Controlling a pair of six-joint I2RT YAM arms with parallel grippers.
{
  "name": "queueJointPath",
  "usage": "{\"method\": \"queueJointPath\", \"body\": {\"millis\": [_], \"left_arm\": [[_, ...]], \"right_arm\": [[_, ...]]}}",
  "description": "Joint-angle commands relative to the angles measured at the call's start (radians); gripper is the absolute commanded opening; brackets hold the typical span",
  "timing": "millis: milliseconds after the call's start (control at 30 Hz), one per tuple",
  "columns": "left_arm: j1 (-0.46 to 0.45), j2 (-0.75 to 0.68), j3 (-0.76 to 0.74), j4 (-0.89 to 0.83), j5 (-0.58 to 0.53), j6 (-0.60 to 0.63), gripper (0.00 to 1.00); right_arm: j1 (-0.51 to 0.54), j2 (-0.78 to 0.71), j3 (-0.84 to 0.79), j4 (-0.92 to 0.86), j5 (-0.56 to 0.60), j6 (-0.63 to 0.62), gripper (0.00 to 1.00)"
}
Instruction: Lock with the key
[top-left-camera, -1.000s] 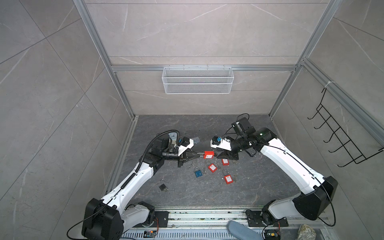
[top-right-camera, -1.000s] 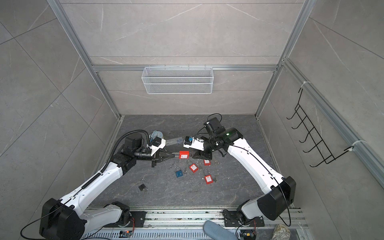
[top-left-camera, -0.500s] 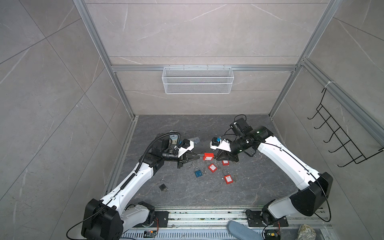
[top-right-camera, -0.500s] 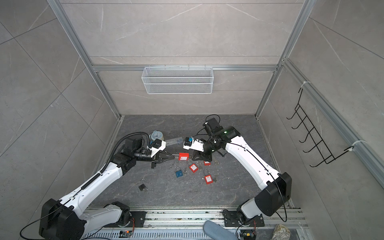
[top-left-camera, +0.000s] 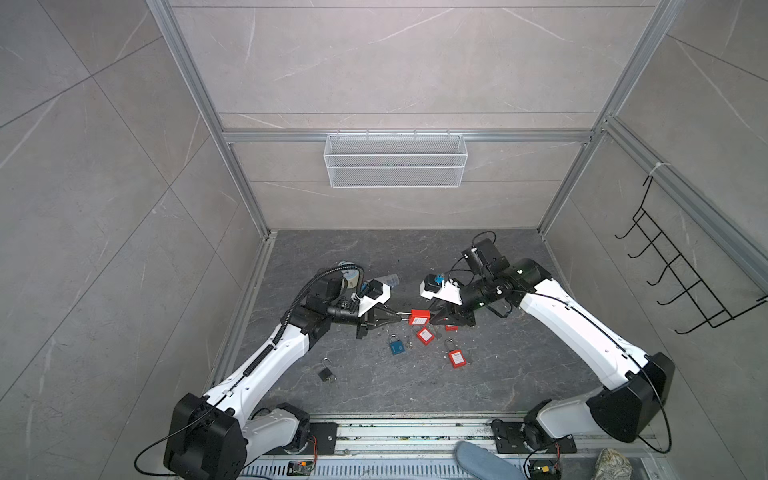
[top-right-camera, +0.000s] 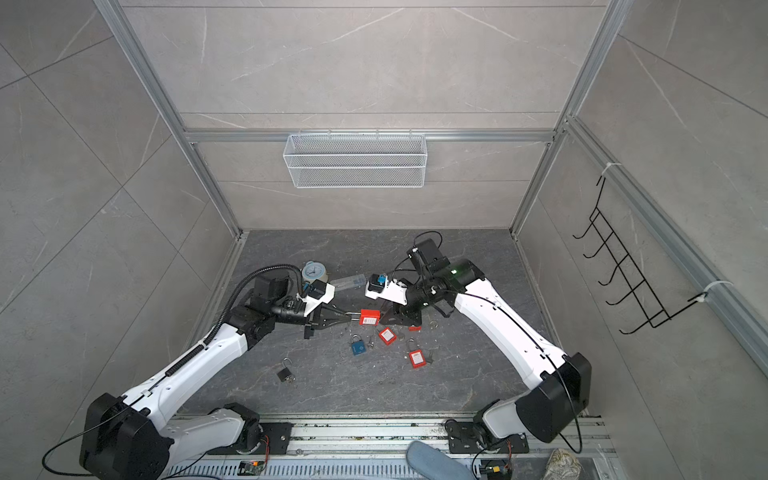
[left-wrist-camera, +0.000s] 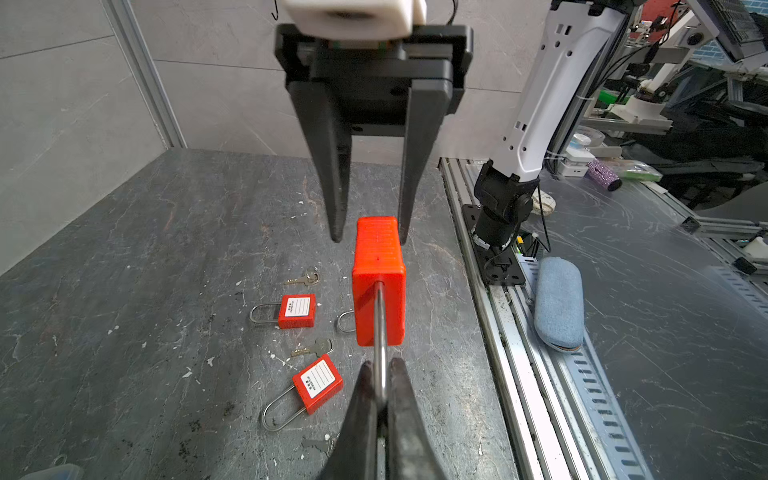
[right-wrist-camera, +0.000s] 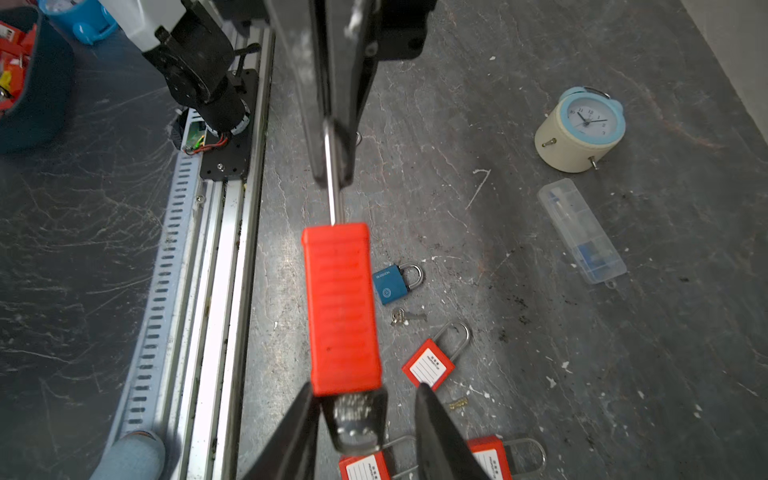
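Observation:
A red padlock (top-left-camera: 419, 317) (top-right-camera: 369, 316) hangs level in the air between the two arms. My left gripper (left-wrist-camera: 379, 365) (top-left-camera: 400, 319) is shut on its steel shackle (left-wrist-camera: 379, 320). A key (right-wrist-camera: 355, 424) with a dark head sticks out of the lock body's (right-wrist-camera: 340, 307) far end. My right gripper (right-wrist-camera: 365, 388) (top-left-camera: 434, 320) is open around that key head. One finger lies close against the head and the other stands clear of it. In the left wrist view the right gripper (left-wrist-camera: 370, 237) straddles the lock's far end.
On the floor below lie three more red padlocks (top-left-camera: 424, 335) (top-left-camera: 456, 357), a blue padlock (top-left-camera: 397, 346), a small dark padlock (top-left-camera: 326, 374) and loose keys (left-wrist-camera: 305, 277). A clock (right-wrist-camera: 582, 129) and a clear plastic box (right-wrist-camera: 582, 232) sit behind the left arm. A wire basket (top-left-camera: 395, 160) hangs on the back wall.
The right arm has shifted slightly at the lock's end. The left gripper and the padlock have sunk a little and otherwise hold their place.

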Motion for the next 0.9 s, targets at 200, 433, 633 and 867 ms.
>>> {"method": "queueJointPath", "body": {"millis": [200, 433, 633, 867], "left_arm": [[-0.009, -0.021, 0.049, 0.022, 0.048, 0.063, 0.0], [-0.019, -0.013, 0.061, 0.006, 0.051, 0.067, 0.0], [-0.022, -0.004, 0.062, 0.016, 0.049, 0.029, 0.0], [-0.023, -0.003, 0.048, 0.019, 0.042, 0.013, 0.0]], "right_arm": [[0.003, 0.07, 0.039, -0.146, -0.019, 0.033, 0.34], [0.003, 0.085, 0.053, -0.129, -0.041, 0.023, 0.22], [0.012, 0.016, -0.036, 0.004, 0.011, 0.012, 0.16], [0.021, -0.086, -0.145, 0.121, 0.115, -0.033, 0.4]]}}
